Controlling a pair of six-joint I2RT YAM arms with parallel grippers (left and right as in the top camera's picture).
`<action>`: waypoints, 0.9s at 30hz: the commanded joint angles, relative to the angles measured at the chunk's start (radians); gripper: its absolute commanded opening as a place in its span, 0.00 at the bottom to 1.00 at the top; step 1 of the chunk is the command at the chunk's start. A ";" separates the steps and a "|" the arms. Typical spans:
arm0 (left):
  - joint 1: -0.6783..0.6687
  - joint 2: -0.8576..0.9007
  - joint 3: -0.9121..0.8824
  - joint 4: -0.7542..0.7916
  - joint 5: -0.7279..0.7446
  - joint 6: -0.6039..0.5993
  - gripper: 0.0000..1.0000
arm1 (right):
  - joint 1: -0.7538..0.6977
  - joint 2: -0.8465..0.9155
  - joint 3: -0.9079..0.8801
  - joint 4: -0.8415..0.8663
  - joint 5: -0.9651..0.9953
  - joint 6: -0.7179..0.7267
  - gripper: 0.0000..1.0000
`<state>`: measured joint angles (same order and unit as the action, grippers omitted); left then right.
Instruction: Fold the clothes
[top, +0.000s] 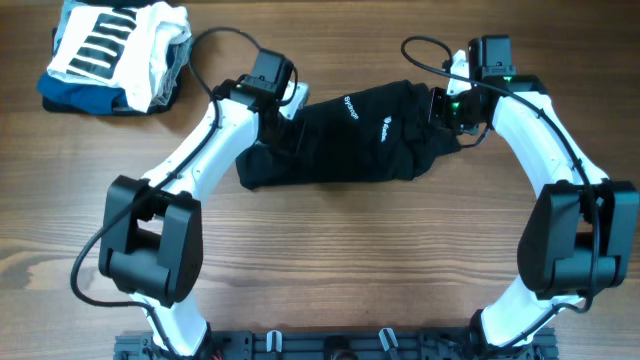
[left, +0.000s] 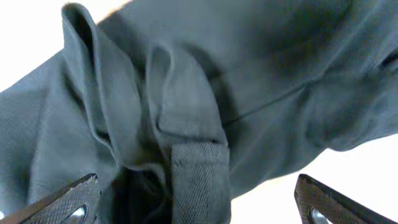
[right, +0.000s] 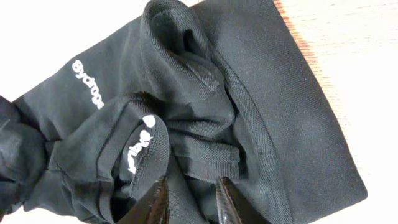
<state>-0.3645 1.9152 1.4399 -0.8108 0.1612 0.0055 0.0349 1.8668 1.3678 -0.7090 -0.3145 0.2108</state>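
The clothes (top: 345, 135) are 1 black garment, bunched into a long heap on the wooden table (top: 340, 250). The left gripper (top: 288, 112) sits at the garment's left end. In the left wrist view its 2 fingers (left: 65, 200) stand wide apart, released, with rumpled folds and a flat band of fabric lying between them. The right gripper (top: 440, 108) is at the garment's right end. Its fingertips (right: 155, 202) stand only a little apart over a fold, and I cannot tell whether they pinch the cloth. White lettering (right: 89, 83) shows in 2 places on the garment's upper side. A folded pile (top: 115, 55) of white, black-striped and blue cloth lies well apart from the garment, past its left end.
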 joint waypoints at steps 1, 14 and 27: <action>0.023 -0.029 0.051 -0.005 0.004 -0.045 1.00 | 0.005 0.011 0.000 0.010 -0.019 -0.002 0.28; 0.096 -0.043 0.051 -0.201 -0.178 -0.336 0.51 | 0.005 0.011 0.000 0.022 -0.018 -0.002 0.31; 0.109 0.066 0.050 -0.163 -0.115 -0.381 0.04 | 0.005 0.011 0.000 0.023 -0.007 -0.002 0.35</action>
<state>-0.2504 1.9247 1.4769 -0.9791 0.0051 -0.3580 0.0349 1.8668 1.3678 -0.6907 -0.3141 0.2108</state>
